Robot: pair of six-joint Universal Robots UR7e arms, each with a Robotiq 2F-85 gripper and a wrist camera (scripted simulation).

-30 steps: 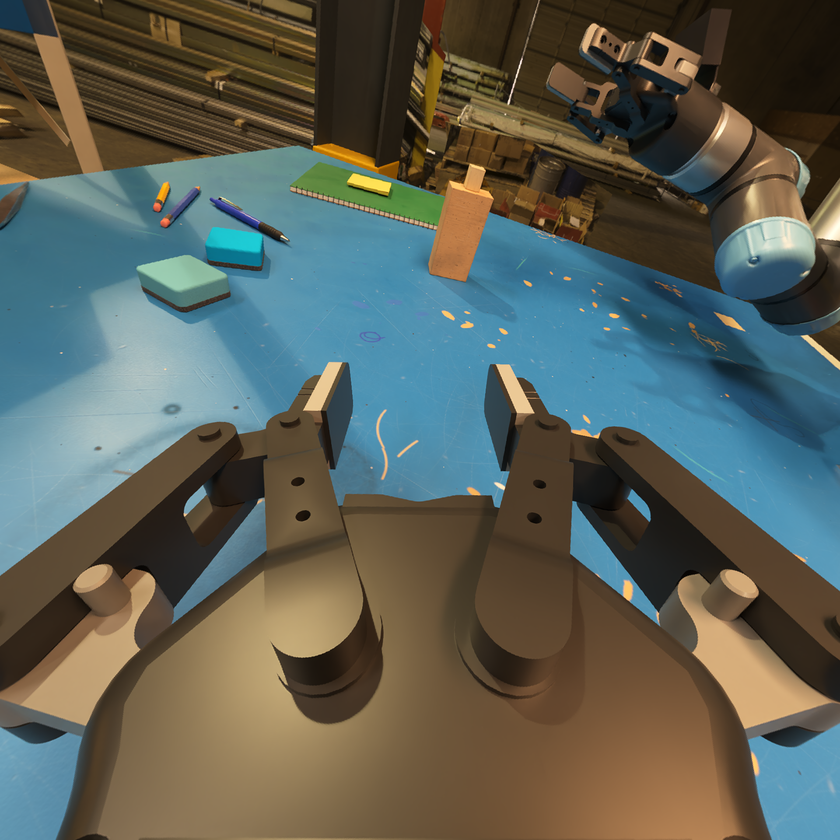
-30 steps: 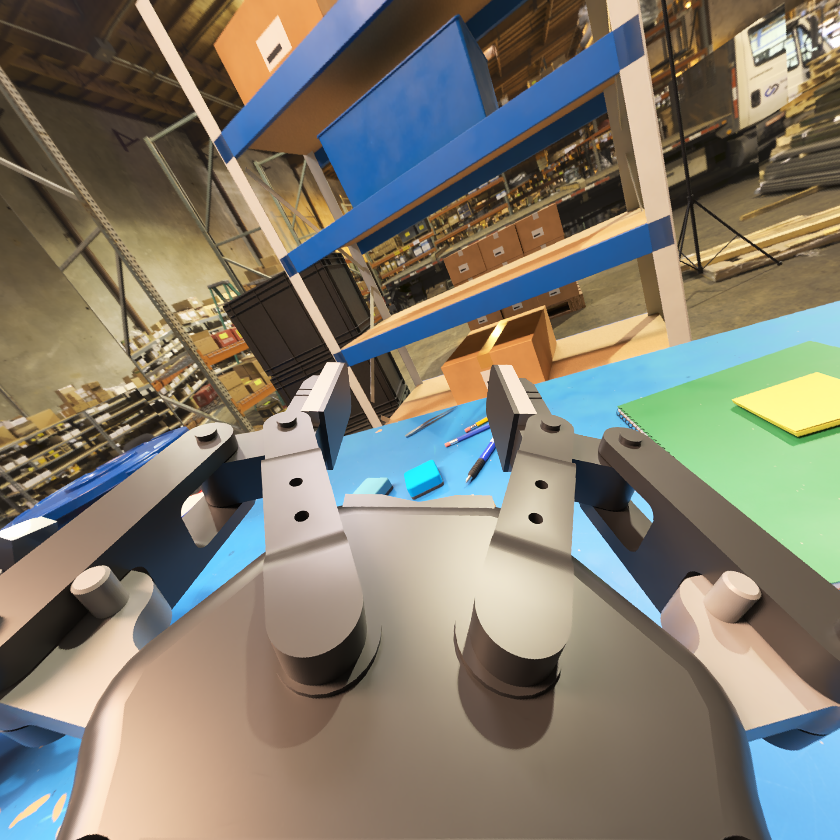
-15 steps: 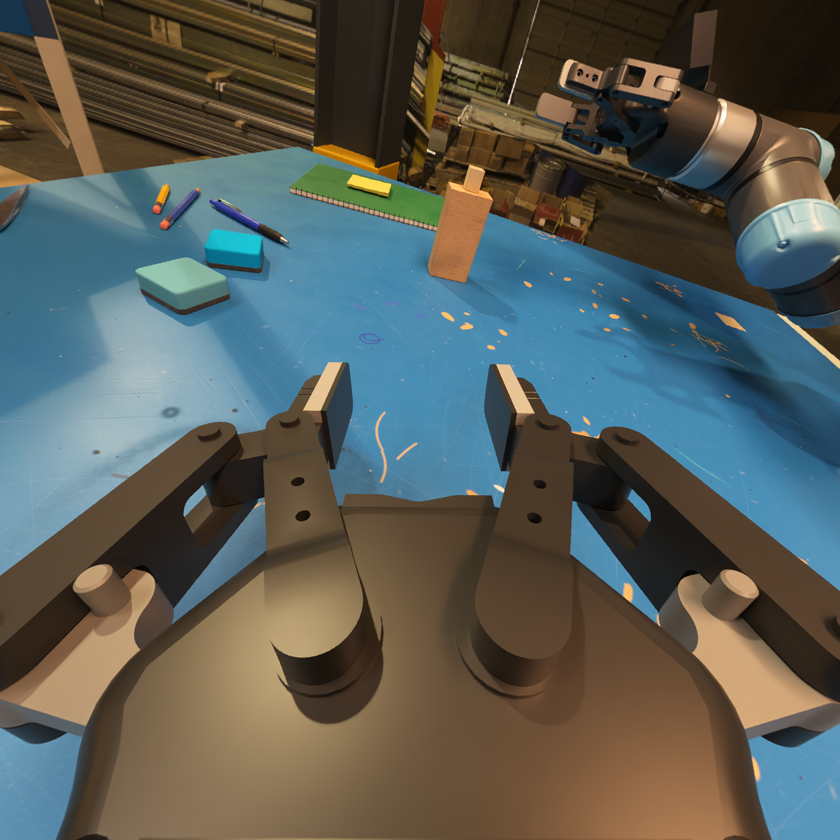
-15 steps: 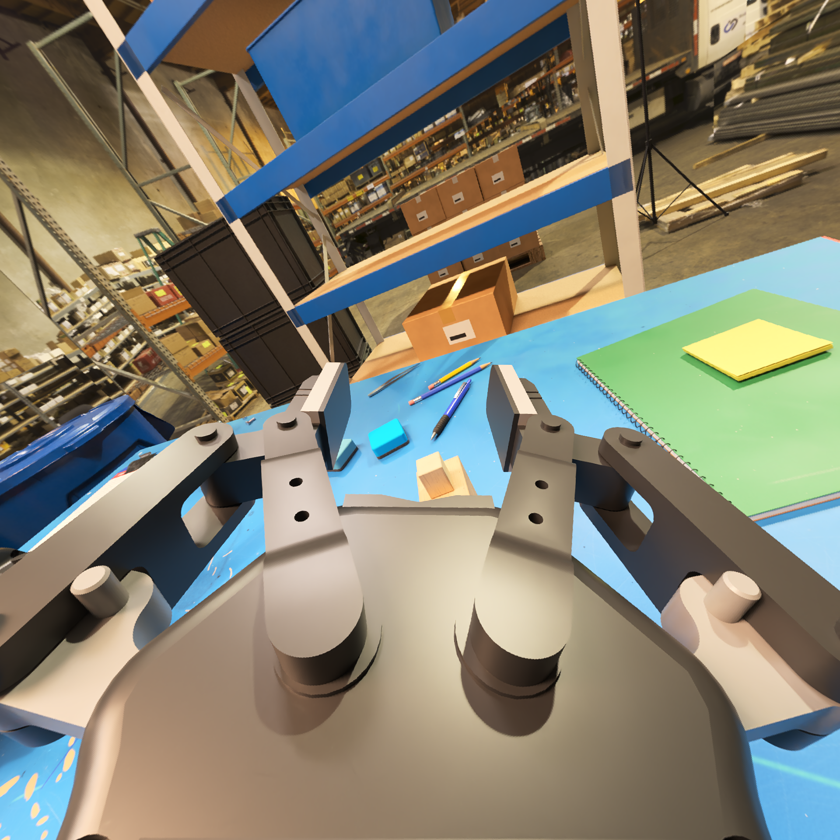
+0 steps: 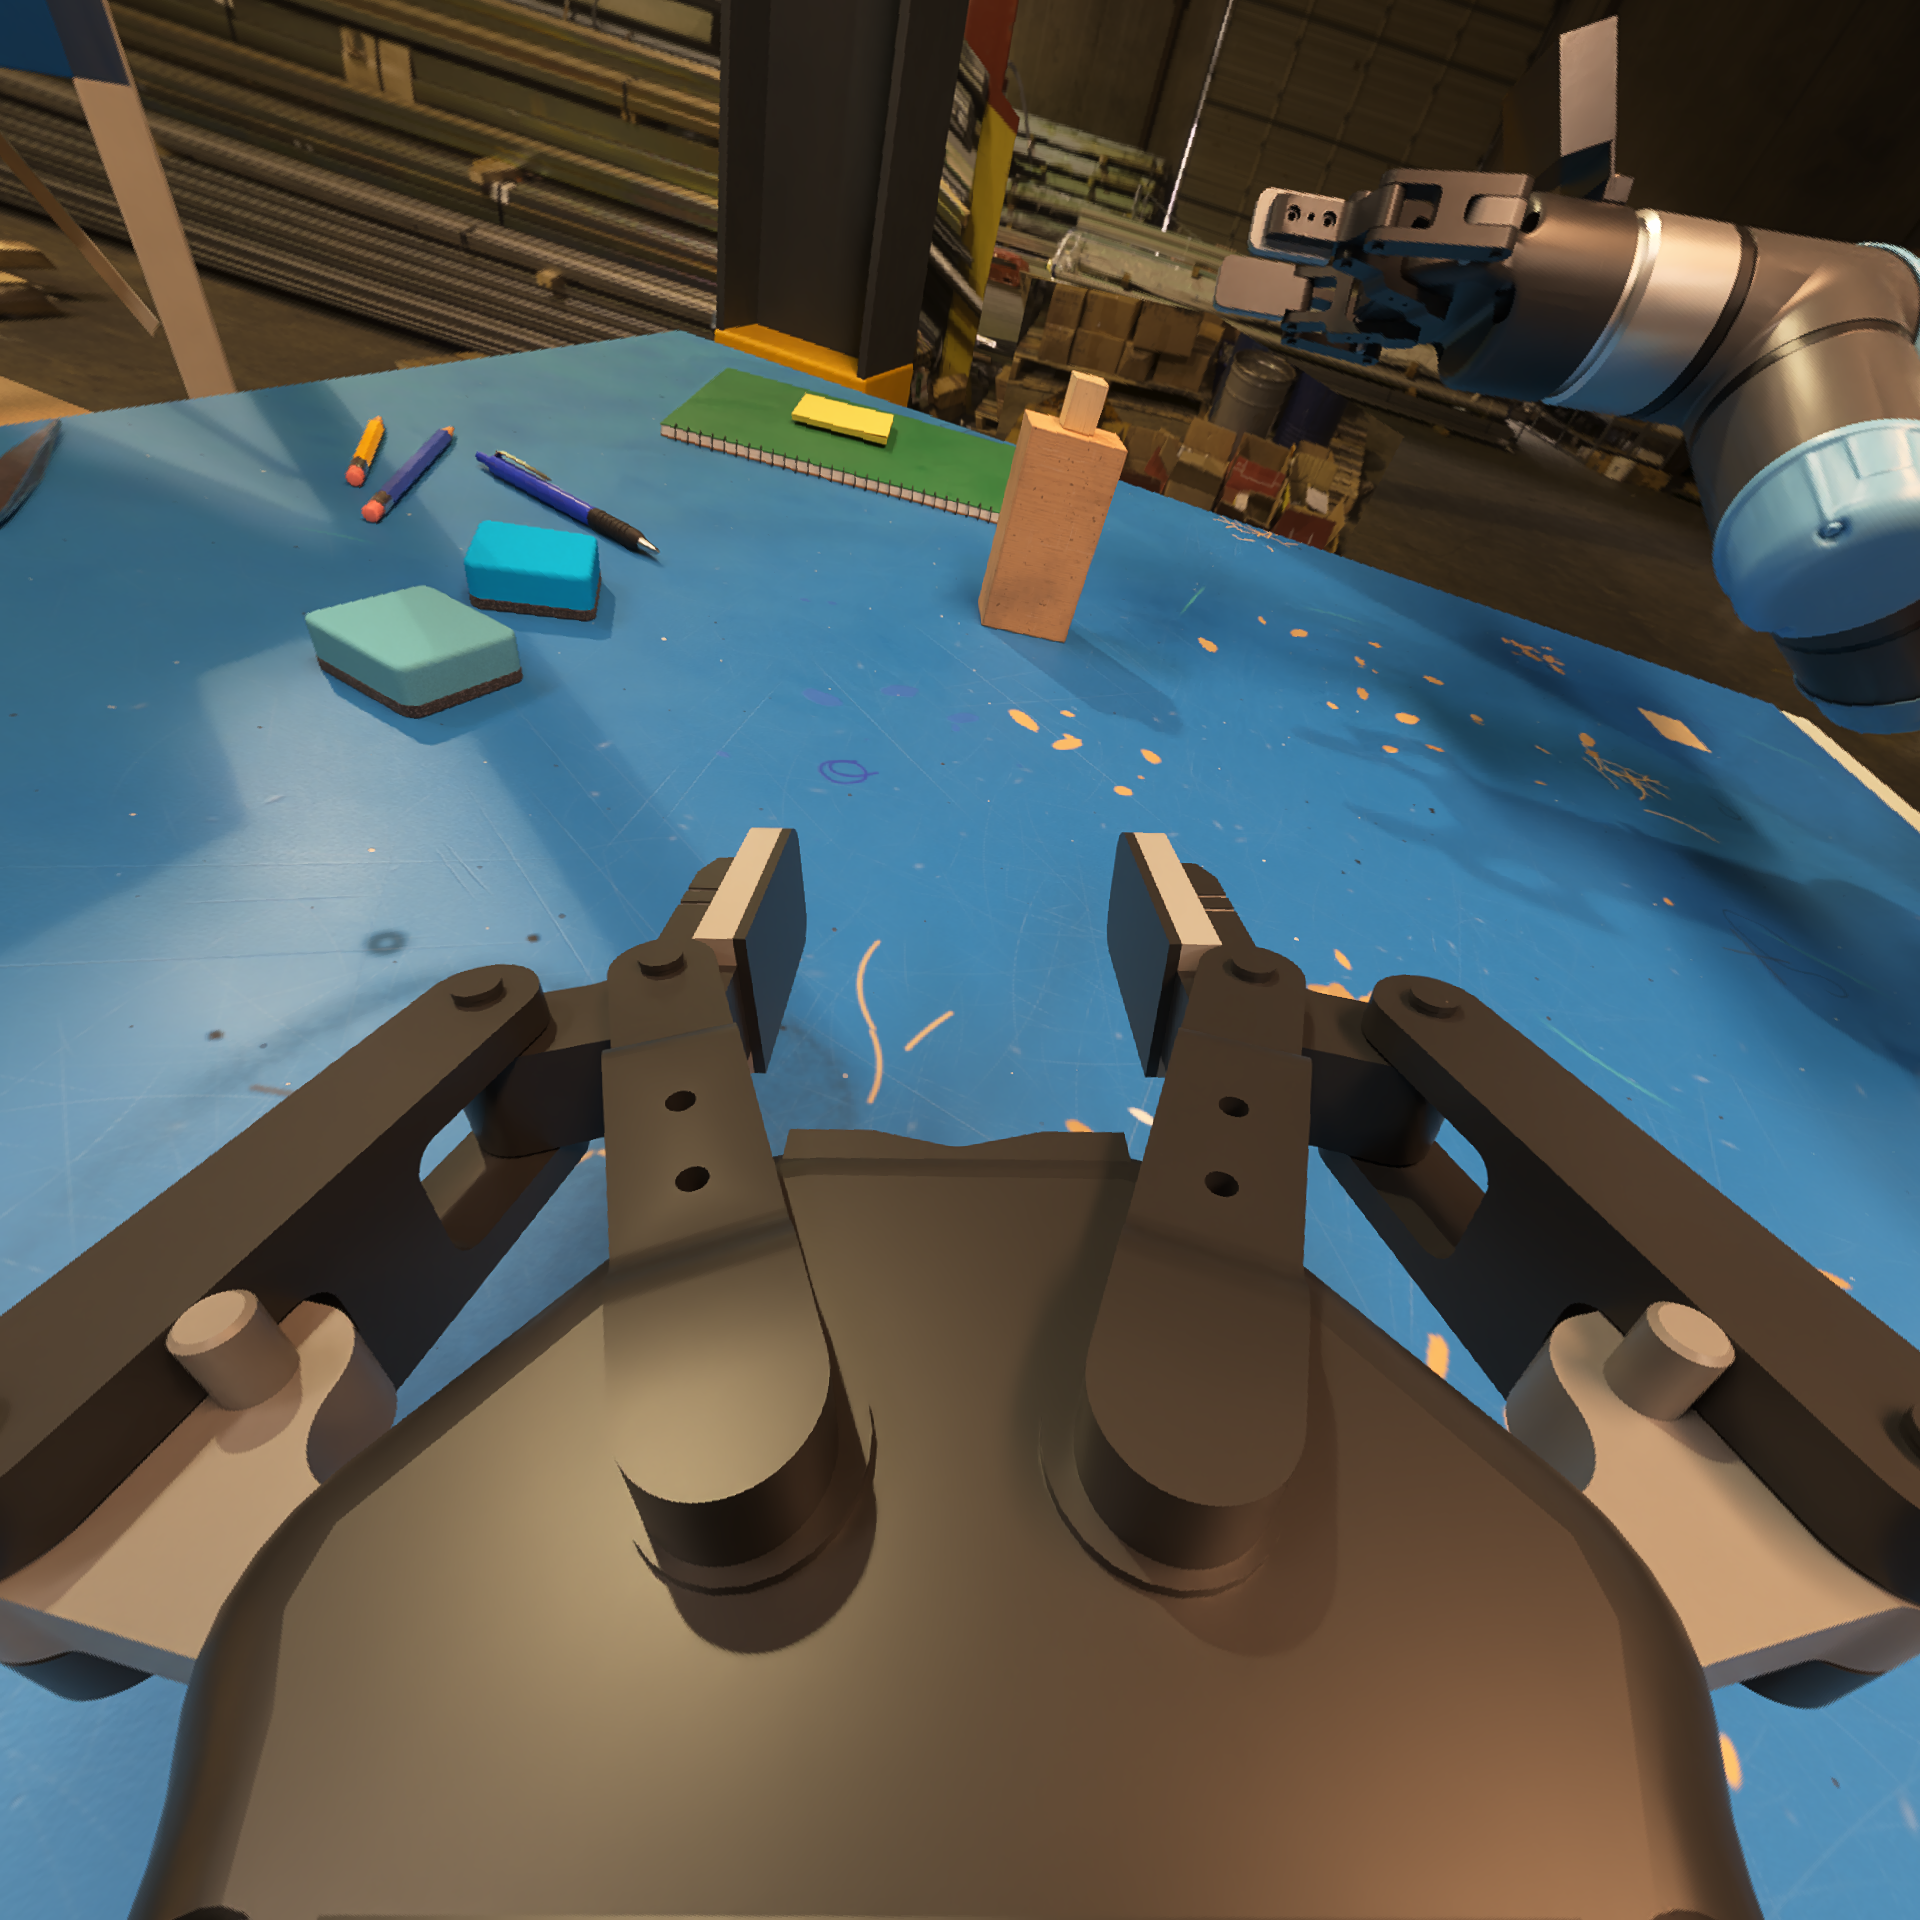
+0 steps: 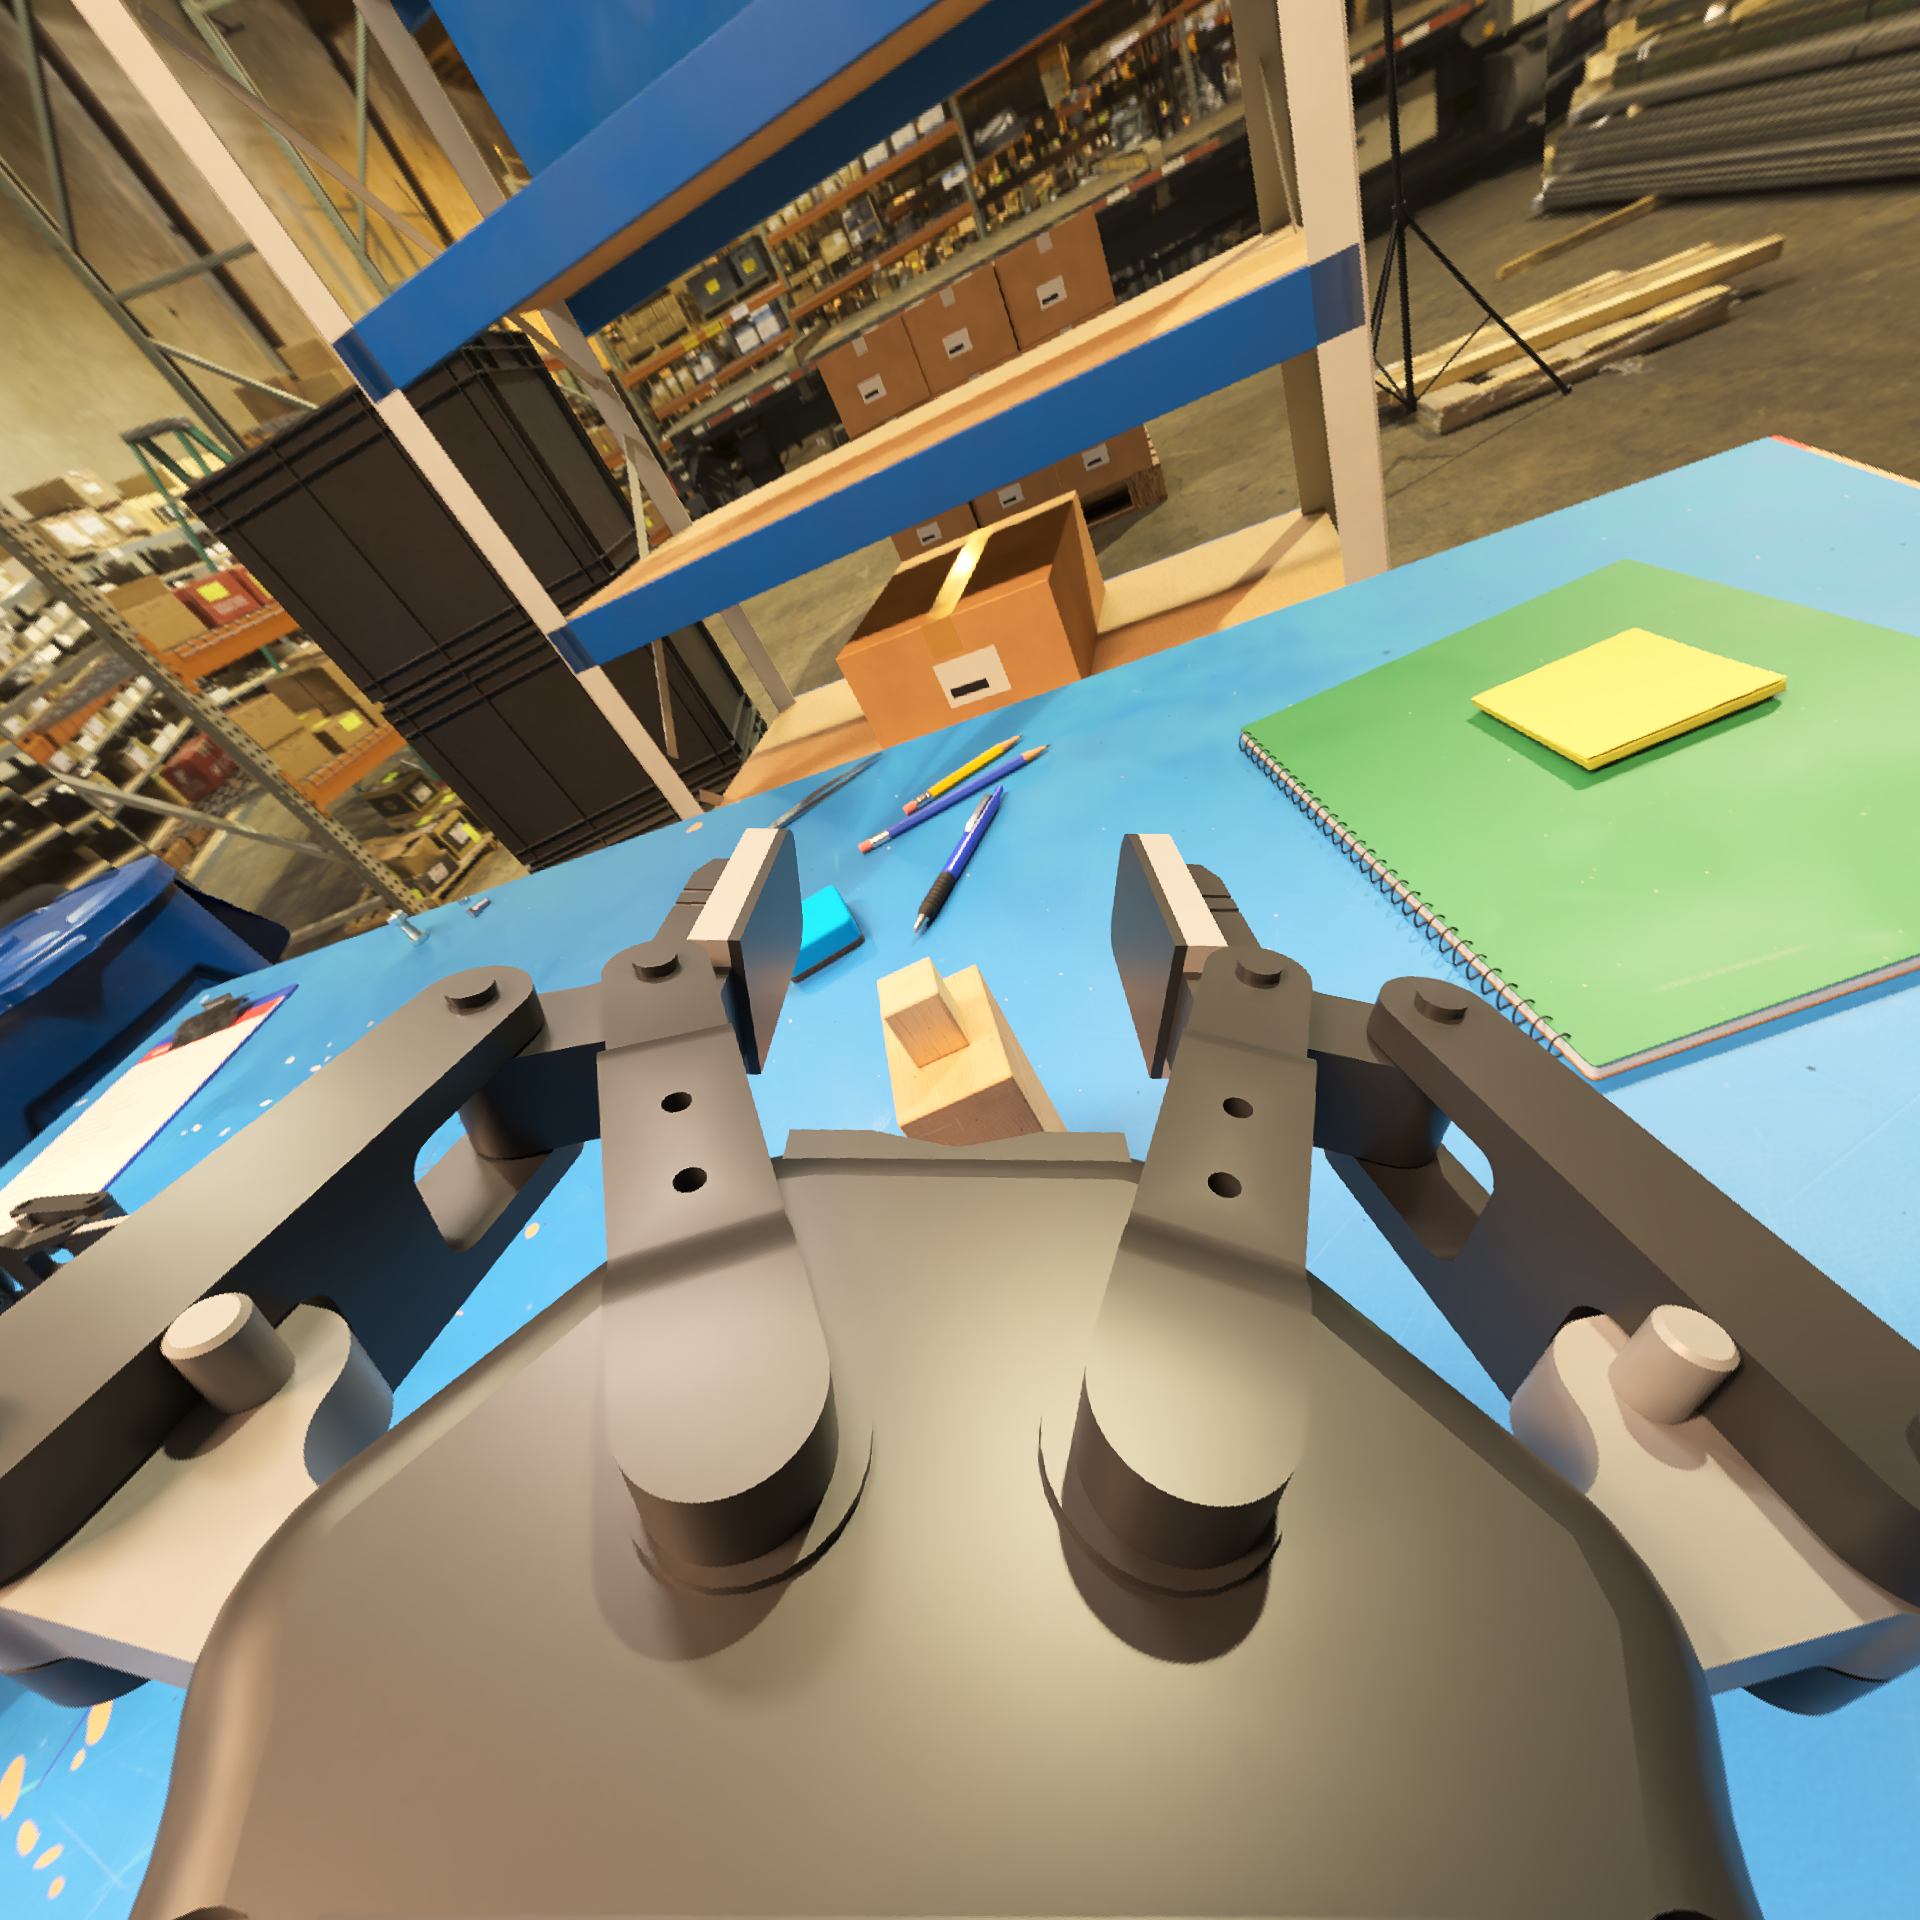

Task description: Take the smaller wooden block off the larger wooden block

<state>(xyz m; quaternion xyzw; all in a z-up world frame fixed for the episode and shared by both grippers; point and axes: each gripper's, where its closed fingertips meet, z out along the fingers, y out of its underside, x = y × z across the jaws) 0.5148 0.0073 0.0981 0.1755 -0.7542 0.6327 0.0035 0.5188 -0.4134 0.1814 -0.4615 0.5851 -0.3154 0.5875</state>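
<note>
Right end effector (image 6: 954,951) now lower, spread above upright smaller wooden block (image 6: 924,1010) atop vertical larger wooden block (image 6: 966,1081).

The smaller wooden block (image 5: 1084,402) stands upright atop the tall, upright larger wooden block (image 5: 1051,530), both pale wood.

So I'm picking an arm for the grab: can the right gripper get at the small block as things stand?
Probably yes. The right gripper is open, above and beside the small block, which sits exposed atop the large block; nothing lies between.
</note>
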